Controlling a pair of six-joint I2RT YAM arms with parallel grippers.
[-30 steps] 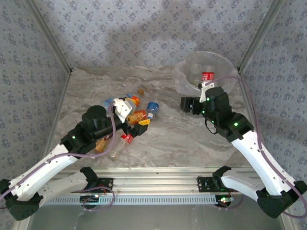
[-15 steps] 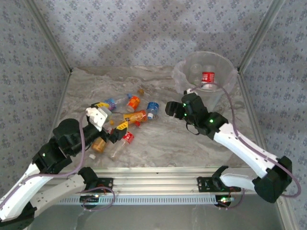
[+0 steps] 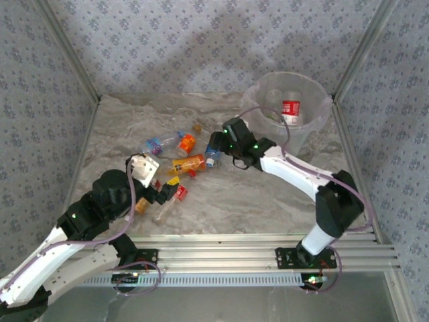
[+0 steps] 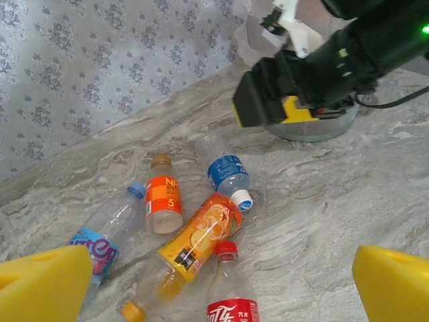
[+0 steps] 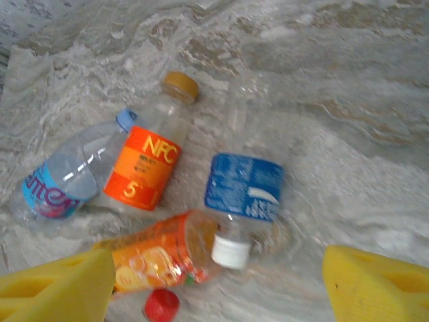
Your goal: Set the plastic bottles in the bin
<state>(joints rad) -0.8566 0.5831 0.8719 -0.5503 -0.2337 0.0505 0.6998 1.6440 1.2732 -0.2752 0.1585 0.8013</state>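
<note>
Left of the bin (image 3: 315, 127), I see the right gripper (image 3: 216, 143) spread wide and empty over a blue-label bottle (image 5: 244, 188); left gripper (image 3: 165, 190) farther off, likewise wide, empty, bottles (image 3: 188, 163) lying between.

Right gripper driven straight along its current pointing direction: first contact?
Probably the white-capped blue-labelled bottle, lying on the table centred ahead of the open right gripper in its wrist view. The orange juice bottle lies right beside its cap and might get clipped too; depth is unclear.
</note>
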